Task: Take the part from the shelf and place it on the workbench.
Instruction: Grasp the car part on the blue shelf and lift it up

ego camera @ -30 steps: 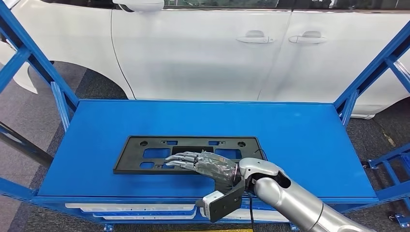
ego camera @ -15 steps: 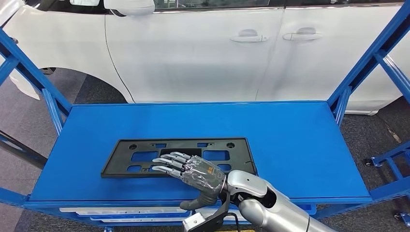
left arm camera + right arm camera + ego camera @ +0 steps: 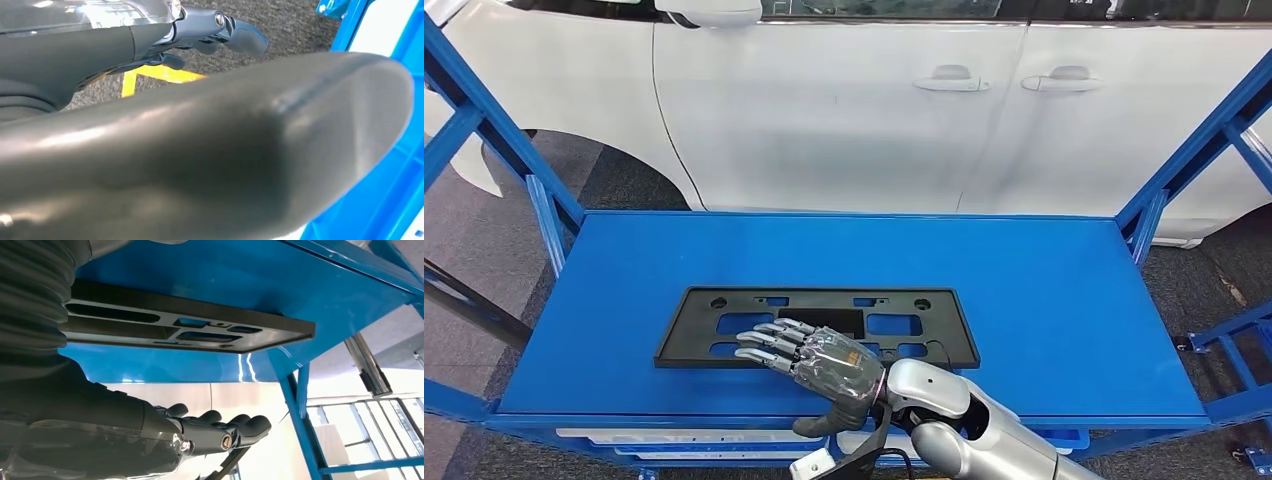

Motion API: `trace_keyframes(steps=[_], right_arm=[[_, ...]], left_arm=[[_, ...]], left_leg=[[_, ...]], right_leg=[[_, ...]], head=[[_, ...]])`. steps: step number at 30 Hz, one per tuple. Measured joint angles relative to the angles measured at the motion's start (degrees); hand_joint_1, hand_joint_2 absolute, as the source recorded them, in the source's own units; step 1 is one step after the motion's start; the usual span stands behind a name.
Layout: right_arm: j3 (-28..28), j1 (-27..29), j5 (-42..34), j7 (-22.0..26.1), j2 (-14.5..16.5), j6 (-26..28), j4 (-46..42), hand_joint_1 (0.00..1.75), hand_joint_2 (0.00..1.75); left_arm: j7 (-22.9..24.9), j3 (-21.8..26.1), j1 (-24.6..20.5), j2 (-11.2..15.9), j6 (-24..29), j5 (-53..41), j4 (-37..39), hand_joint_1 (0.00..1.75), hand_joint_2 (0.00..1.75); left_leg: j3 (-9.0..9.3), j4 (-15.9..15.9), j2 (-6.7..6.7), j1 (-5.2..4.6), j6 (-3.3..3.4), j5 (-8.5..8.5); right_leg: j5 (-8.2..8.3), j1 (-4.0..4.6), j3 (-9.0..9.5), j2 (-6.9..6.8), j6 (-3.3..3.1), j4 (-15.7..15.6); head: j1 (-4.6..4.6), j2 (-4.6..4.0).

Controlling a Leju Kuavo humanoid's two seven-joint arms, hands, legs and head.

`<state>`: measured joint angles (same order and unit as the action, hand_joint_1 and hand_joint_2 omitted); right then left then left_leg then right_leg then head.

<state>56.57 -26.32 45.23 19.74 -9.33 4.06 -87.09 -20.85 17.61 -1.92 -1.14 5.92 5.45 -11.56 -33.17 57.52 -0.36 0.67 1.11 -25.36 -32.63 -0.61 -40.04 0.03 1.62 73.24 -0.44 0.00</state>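
At the near edge of the blue shelf: right robot hand reaching in from below right, palm down, fingers stretched flat over the near long edge of the black part, thumb hanging below the shelf lip. Nothing gripped yet. Fingers spread and extended; no contact with the part's top face, but this cannot be confirmed from the head view. Right wrist view: fingers apart from the plate, slightly curled, gap visible between them and the part's underside edge.

Left robot hand: seen close in the left wrist view against grey floor with a yellow line, well away from the part. Fingers look loosely curled; hand open. Nothing seen in it.

Part: flat rectangular frame with cut-outs, lying flat on the shelf top, left of centre. Long axis runs left-right, parallel to the shelf's front edge. Lies directly ahead of and under the right fingers; right hand clearly the nearer one.

Judgement: step in hand is the grasp. Fingers over the near long edge, thumb not under it: no pinch there yet.

Behind the shelf: white car, doors facing.
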Motion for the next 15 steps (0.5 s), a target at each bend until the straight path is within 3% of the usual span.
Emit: trace_keyframes(steps=[3,5,8,9,10,13,14,15], right_arm=[[0.81,0.35,3.94,-0.28,2.21,4.13,2.66,0.0,1.75],[1.79,0.68,6.15,-0.24,4.67,7.61,6.2,0.0,1.75],[2.94,1.22,7.03,-0.22,7.2,9.46,9.89,0.0,1.75],[3.14,1.24,7.06,-0.22,7.82,9.61,10.69,0.0,1.75],[3.27,1.24,7.07,-0.22,8.33,9.68,11.34,0.0,1.75],[3.65,1.36,7.52,-0.59,9.4,10.13,12.92,0.0,1.75],[3.83,1.4,7.99,-0.96,9.77,10.52,13.57,0.0,1.75],[4.01,1.39,8.57,-1.43,10.24,11.07,14.34,0.0,1.75]], left_arm=[[-0.13,0.13,-0.09,-0.02,-0.05,-0.57,0.0,0.0,0.0],[-0.16,0.33,-0.2,-0.04,-0.01,-0.9,0.0,0.0,0.0],[-0.2,0.66,-0.27,-0.05,0.04,-1.09,0.0,0.0,0.0],[-0.21,0.74,-0.28,-0.08,0.04,-1.12,0.0,0.0,0.0],[-0.23,0.8,-0.28,-0.1,0.04,-1.14,0.0,0.0,0.0],[-0.27,0.93,-0.17,-0.11,0.09,-1.21,0.0,0.0,0.0],[-0.3,0.96,-0.1,-0.11,0.11,-1.3,0.0,0.0,0.0],[-0.33,0.97,-0.04,-0.11,0.11,-1.44,0.0,0.0,0.0]], left_leg=[[0.22,0.08,-0.06,-0.11,-0.36,-0.2],[0.19,0.1,-0.01,-0.21,-0.97,-0.31],[0.21,0.16,0.04,-0.13,-2.01,-0.53],[-0.17,1.17,0.04,-0.09,-2.27,-1.29],[-1.11,3.39,0.04,-0.05,-2.49,-2.69],[-6.32,14.46,0.05,0.12,-2.98,-7.7],[-7.3,16.33,0.05,0.12,-3.08,-7.87],[-7.24,16.0,0.05,0.13,-3.14,-6.94]], right_leg=[[5.56,0.18,5.29,-0.03,-0.9,-11.53],[6.46,0.52,6.95,-0.03,-1.41,-15.38],[6.61,0.53,7.14,-0.02,-2.12,-15.95],[6.75,0.39,7.33,-0.07,-2.44,-16.24],[6.87,0.25,7.52,-0.13,-2.71,-16.51],[6.79,0.36,7.63,-0.2,-3.1,-16.51],[6.72,0.4,7.64,-0.17,-3.13,-16.43],[6.62,0.41,7.68,-0.12,-3.13,-16.32]], head=[[-0.01,-0.01],[-0.04,-0.01],[-0.07,-0.01],[-0.12,-0.01],[-0.15,-0.01],[-0.23,0.0],[-0.23,0.0],[-0.24,0.0]])
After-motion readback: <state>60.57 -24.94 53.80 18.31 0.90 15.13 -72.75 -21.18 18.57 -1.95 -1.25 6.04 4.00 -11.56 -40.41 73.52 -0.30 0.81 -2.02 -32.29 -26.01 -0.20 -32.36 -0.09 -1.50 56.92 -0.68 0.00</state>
